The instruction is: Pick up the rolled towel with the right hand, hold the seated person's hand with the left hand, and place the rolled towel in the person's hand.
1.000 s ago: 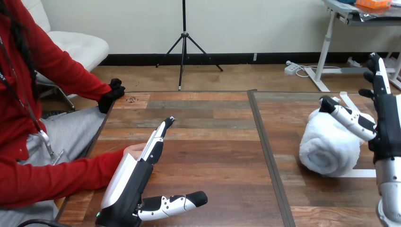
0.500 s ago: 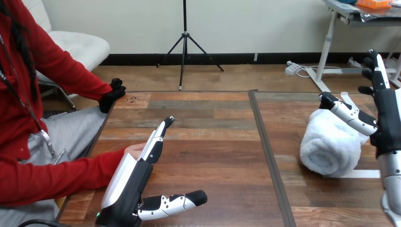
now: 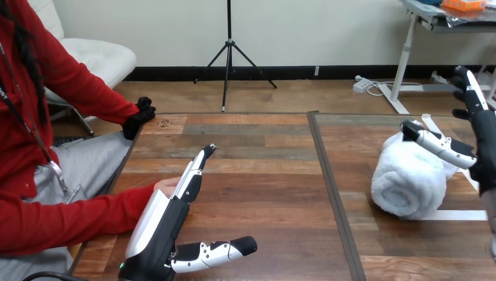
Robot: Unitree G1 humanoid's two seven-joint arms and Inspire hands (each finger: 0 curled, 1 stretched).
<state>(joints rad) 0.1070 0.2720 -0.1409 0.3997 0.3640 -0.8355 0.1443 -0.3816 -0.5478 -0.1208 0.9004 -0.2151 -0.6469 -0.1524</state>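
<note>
Standing wide at right, my right robot hand has its thumb over the rolled towel. My left robot hand, also wide, sits beside the person's hand.

We record a pale wall with a dark baseboard above a wood-plank floor. A black tripod stands on that floor, beyond the wooden table. A white padded chair sits at upper left and a white-legged desk at upper right. The table shows a dark seam.
</note>
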